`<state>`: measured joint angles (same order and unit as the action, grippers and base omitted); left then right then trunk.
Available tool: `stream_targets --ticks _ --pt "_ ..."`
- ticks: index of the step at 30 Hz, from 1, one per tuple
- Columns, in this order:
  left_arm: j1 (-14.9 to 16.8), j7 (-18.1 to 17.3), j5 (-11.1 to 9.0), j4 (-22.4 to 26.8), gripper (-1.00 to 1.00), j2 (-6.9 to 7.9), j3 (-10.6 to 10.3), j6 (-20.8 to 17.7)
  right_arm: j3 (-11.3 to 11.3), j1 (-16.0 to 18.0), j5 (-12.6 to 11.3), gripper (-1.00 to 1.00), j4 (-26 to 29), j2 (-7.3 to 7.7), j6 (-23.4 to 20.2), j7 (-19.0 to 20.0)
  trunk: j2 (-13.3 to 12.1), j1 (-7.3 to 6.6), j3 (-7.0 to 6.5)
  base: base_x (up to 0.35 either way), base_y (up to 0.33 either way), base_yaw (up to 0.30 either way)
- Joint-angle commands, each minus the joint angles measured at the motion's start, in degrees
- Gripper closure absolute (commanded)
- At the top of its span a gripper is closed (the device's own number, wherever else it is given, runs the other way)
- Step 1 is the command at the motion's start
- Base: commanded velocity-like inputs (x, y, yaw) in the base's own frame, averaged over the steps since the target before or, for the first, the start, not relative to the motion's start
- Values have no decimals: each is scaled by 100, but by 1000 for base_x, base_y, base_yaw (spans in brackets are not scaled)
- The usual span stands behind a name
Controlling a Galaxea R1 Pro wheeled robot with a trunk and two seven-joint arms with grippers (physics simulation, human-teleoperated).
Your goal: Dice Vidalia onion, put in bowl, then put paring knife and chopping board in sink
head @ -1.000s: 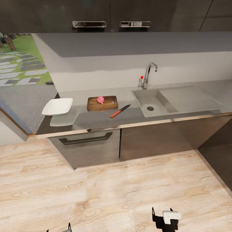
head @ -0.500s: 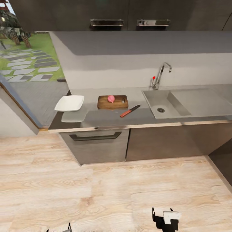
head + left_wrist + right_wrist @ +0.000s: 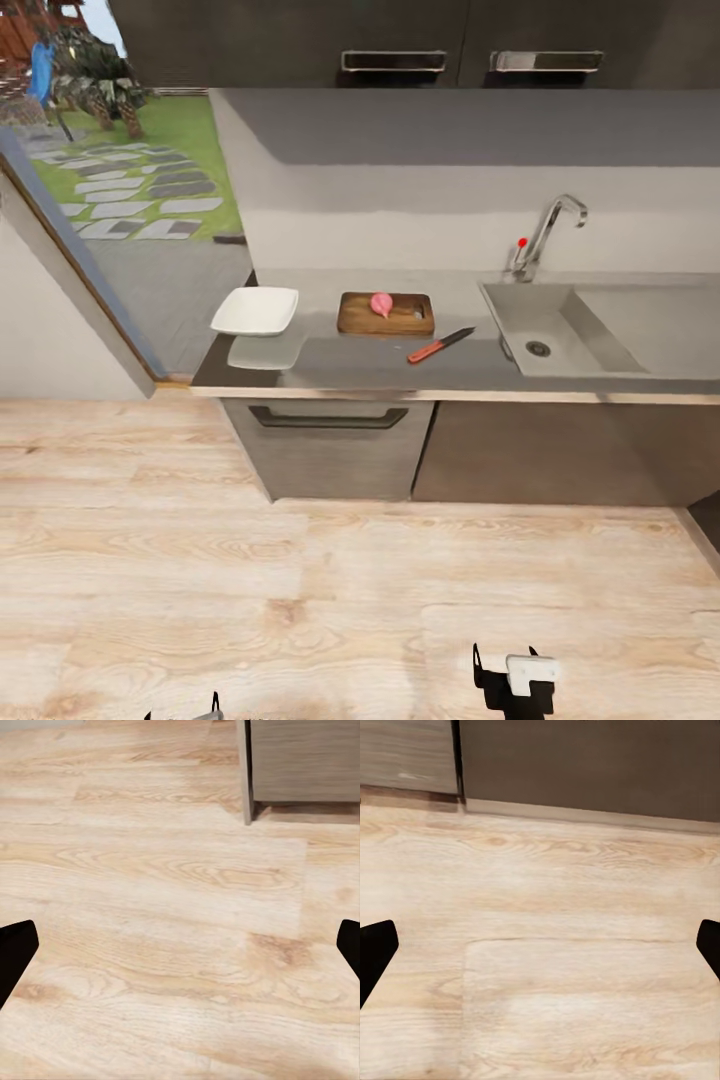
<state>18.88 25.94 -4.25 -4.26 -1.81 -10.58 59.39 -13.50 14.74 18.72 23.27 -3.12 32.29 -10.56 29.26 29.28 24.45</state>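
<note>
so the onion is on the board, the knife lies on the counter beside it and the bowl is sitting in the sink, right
Not quite: the bowl is not in the sink. The head view shows it on the counter, on the far side of the board from the sink. The onion is on the board, and the knife lies beside it.

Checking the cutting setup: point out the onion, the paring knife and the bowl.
onion (image 3: 381,303), head view, pink body on the board.
paring knife (image 3: 428,350), head view, red handle.
bowl (image 3: 255,311), head view, white inner face.

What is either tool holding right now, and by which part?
Nothing. The left tool and right tool are both open over bare floor. The knife lies on the countertop, the onion on the board.
</note>
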Motion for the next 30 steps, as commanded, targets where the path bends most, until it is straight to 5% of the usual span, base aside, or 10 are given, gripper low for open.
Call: stream_targets --ticks 1,22,30 --pt "8 7 -42 -22 -100 -3 -49 29 -30 4 61 -100 -2 -5 14 -25 8 2 8 31 0 50" --pt "7 7 -41 -22 -100 -3 -50 29 -30 5 70 -100 -8 21 4 -18 8 2 10 144 0 5" --pt "2 -19 -49 -23 -100 -3 -33 -39 10 -258 63 -100 -208 -182 130 36 8 2 10 0 0 0"
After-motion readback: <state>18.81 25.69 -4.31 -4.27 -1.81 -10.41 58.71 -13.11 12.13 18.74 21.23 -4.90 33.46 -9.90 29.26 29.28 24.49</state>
